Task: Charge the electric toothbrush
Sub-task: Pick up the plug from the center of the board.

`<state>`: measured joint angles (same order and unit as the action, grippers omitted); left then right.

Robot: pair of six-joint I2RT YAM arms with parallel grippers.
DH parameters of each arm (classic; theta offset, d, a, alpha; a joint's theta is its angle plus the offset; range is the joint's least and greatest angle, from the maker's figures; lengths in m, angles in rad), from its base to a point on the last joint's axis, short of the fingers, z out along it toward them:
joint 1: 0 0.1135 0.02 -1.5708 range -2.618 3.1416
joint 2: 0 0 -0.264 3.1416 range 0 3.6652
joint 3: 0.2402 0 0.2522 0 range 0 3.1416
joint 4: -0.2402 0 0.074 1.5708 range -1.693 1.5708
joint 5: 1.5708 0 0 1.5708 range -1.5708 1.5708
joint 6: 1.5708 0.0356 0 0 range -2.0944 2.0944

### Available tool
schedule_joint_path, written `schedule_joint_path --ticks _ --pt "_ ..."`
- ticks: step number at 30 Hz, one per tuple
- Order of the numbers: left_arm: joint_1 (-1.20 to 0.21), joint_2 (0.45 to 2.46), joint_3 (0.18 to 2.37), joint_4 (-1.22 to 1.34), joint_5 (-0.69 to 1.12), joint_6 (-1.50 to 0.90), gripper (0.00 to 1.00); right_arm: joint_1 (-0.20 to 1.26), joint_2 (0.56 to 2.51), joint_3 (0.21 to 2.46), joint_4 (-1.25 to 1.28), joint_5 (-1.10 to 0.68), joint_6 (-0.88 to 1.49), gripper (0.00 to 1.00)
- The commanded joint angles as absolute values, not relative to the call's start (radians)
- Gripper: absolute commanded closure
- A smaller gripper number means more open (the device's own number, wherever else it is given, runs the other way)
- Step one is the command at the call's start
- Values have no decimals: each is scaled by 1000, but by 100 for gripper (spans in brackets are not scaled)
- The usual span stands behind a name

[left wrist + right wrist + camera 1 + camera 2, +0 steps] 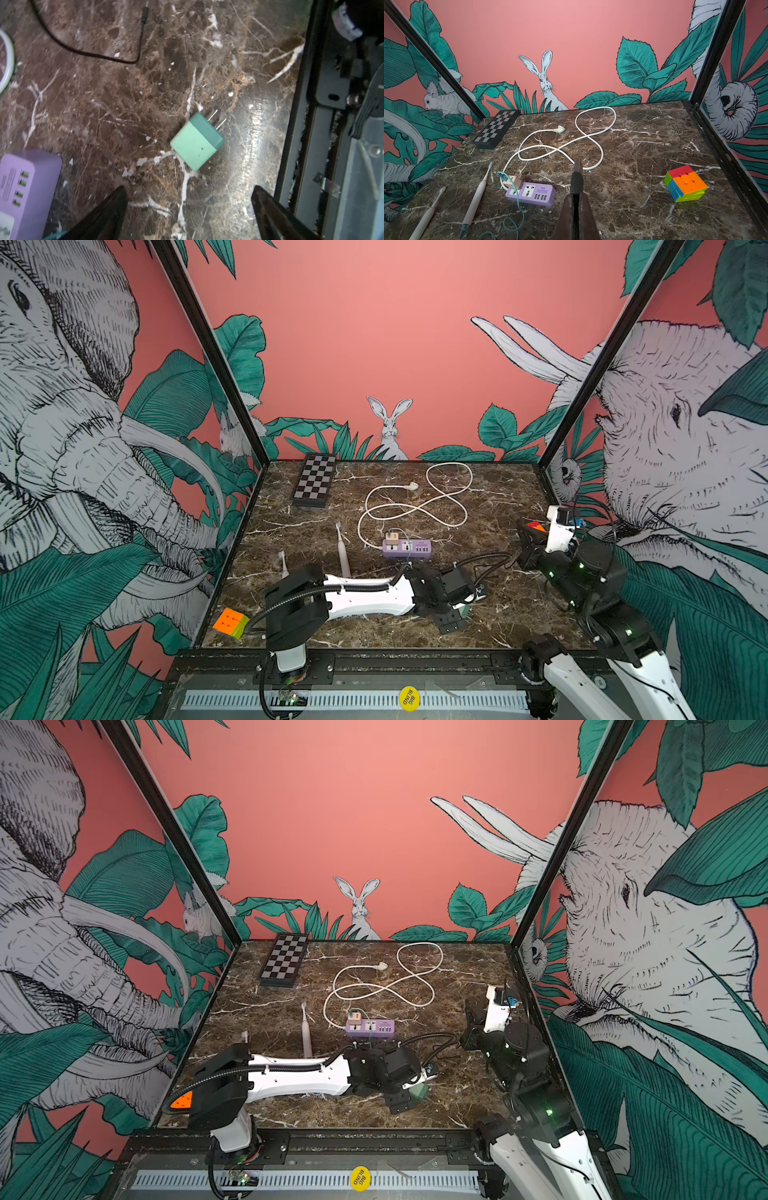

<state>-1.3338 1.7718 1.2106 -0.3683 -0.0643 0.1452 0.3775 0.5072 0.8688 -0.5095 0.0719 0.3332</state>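
**Lining Up on the Adapter**

In a top view: find electric toothbrush (343, 551) lying near purple power strip (406, 550). Left wrist: with left gripper (189, 189) spread wide, centre over green adapter (197, 141), pinch flat sides, avoiding prongs. Right wrist: note right gripper (578, 166) pressed together, holding nothing.

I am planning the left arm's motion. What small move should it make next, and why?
Probably ease the left gripper forward until it straddles the green adapter. Its jaws stand open, and the adapter lies free on the table just ahead of them, prongs bare.
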Motion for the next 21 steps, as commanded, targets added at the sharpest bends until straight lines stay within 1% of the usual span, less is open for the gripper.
schedule_joint_path --ticks 1,7,10,21 --pt "-1330 1770 1215 -319 -34 319 5 373 473 906 -533 96 318 100" --pt "-1328 1803 1208 -298 0 449 6 373 436 916 -567 95 302 100" --pt "-1327 1809 1205 -283 28 475 6 373 425 920 -575 95 295 100" --pt "-1327 1951 1316 -311 25 578 9 374 411 948 -596 84 283 100"
